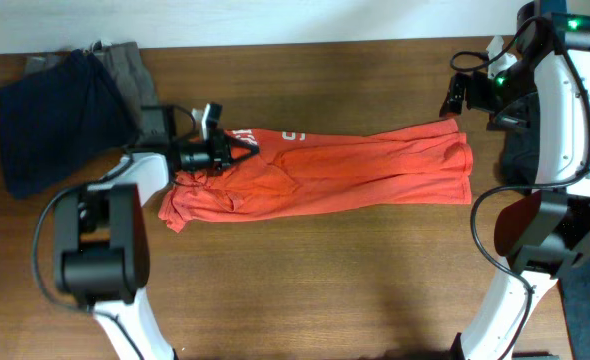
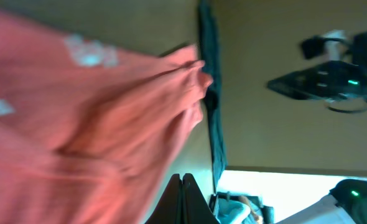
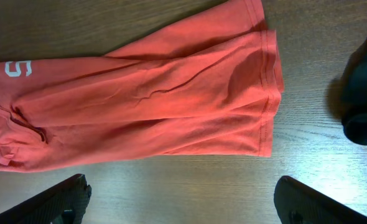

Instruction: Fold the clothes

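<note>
Overhead, the orange-red T-shirt (image 1: 355,170) lies as a long strip across the middle of the bench (image 1: 305,290), with its white lettering (image 1: 293,135) toward the left end and its hem (image 1: 468,165) at the right. The left gripper (image 1: 237,152) is moving above the lettered end with its jaws closed, holding no cloth. The right gripper (image 1: 453,100) hangs just past the hem's upper corner. A navy garment (image 1: 45,125) and a grey garment (image 1: 130,65) lie heaped at the far left, apart from the shirt. From the left wrist, which is blurred, the shirt (image 2: 78,124) fills the left half and lies clear of the closed fingers (image 2: 186,202). That suits an empty gripper above the fabric. From the right wrist, the right gripper (image 3: 180,186) stands wide open over bare wood with nothing between its jaws. The hem (image 3: 270,93) lies flat just ahead, and a black garment (image 3: 364,106) sits near it to the right. To fold well, the right gripper should probably take both layers at a hem corner, clear of the black garment. The two ends should then travel together so the strip does not skew.
</note>
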Tool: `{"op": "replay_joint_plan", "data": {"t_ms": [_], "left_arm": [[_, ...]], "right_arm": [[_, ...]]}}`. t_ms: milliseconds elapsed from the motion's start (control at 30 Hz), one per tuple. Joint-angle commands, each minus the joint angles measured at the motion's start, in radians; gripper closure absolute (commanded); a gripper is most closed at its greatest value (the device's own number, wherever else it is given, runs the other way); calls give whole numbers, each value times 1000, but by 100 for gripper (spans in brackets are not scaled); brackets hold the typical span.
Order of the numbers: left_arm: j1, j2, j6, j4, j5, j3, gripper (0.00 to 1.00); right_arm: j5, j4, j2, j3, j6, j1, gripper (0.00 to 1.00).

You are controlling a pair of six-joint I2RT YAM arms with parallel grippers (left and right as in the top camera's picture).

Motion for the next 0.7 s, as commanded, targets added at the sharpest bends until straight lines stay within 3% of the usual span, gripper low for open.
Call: {"op": "replay_joint_plan", "data": {"t_ms": [0, 100, 267, 467, 567, 667], "left_arm": [[3, -138, 18, -61, -77, 0, 99], [3, -138, 37, -121, -125, 0, 99], [3, -132, 167, -308, -278, -1, 99], [22, -128, 175, -401, -515, -2, 99], [37, -95, 178, -399, -504, -2, 99], [52, -20, 204, -375, -379, -2, 99]], "right_arm": [[2, -3, 1, -3, -11, 5, 1], [2, -4, 1, -3, -11, 5, 1], [2, -6, 1, -3, -11, 5, 1], [2, -7, 1, -3, -11, 5, 1], [1, -6, 1, -3, -11, 5, 1], [2, -6, 1, -3, -11, 5, 1]]}}
